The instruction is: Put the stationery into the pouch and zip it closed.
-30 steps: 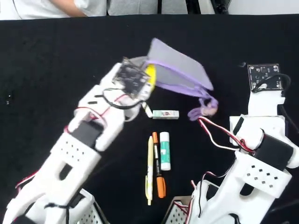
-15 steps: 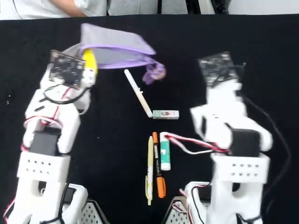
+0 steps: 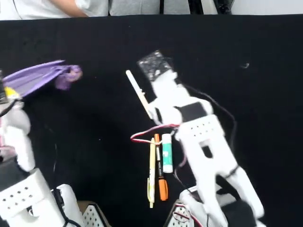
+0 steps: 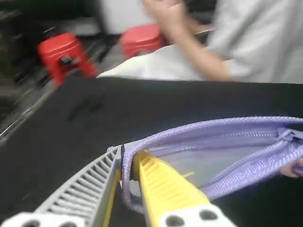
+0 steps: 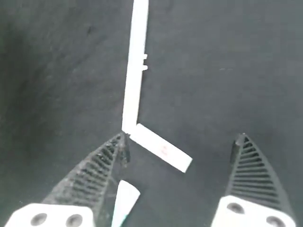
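High view: translucent purple zip pouch (image 3: 35, 78) at the far left of the black table (image 3: 246, 42), carried by the left arm. Slim white pen (image 3: 136, 91) lies diagonally at centre beside the right arm. Nearer the arm bases, side by side: yellow pen (image 3: 151, 175), orange marker (image 3: 161, 172), white-and-green glue stick (image 3: 167, 153). Left wrist view: left tool (image 4: 127, 158) (one yellow finger, one grey) clenched on the pouch's zip edge, mouth gaping. Right wrist view: right tool (image 5: 181, 141) released, fingers spread wide over a small white rectangular block (image 5: 161, 147), one end just beside the white pen's end.
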`<state>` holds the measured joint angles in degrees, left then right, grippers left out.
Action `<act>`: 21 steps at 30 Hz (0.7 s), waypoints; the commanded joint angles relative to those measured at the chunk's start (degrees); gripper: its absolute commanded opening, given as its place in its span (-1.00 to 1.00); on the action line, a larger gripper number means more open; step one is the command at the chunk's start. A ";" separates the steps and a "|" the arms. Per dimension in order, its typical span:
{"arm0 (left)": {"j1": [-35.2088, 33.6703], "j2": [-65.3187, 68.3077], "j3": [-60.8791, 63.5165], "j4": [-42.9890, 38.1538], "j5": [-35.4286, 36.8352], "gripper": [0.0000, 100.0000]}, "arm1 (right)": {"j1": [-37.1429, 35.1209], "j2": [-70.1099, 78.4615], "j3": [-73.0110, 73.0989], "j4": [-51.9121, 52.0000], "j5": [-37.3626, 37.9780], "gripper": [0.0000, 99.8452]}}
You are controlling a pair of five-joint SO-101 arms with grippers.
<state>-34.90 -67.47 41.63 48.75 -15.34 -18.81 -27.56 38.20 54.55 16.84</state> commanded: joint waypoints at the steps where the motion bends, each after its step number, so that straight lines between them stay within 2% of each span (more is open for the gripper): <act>1: -6.55 -5.01 2.59 0.26 -0.44 -0.94 | -3.34 5.85 -0.48 -3.87 -0.44 -0.34; 8: -8.31 -13.19 11.21 0.62 -0.70 -0.94 | -6.07 13.85 -0.66 -6.68 -0.53 -0.34; 11: -8.31 -16.35 13.93 0.62 -3.16 -0.94 | -5.89 18.86 -2.07 -8.70 -0.53 -0.34; 21: -7.96 -19.87 17.27 0.62 -3.25 -0.94 | -5.36 36.18 -14.55 -9.41 -0.35 -0.34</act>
<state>-42.64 -86.37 59.38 49.27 -18.24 -24.09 4.18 30.02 46.11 16.75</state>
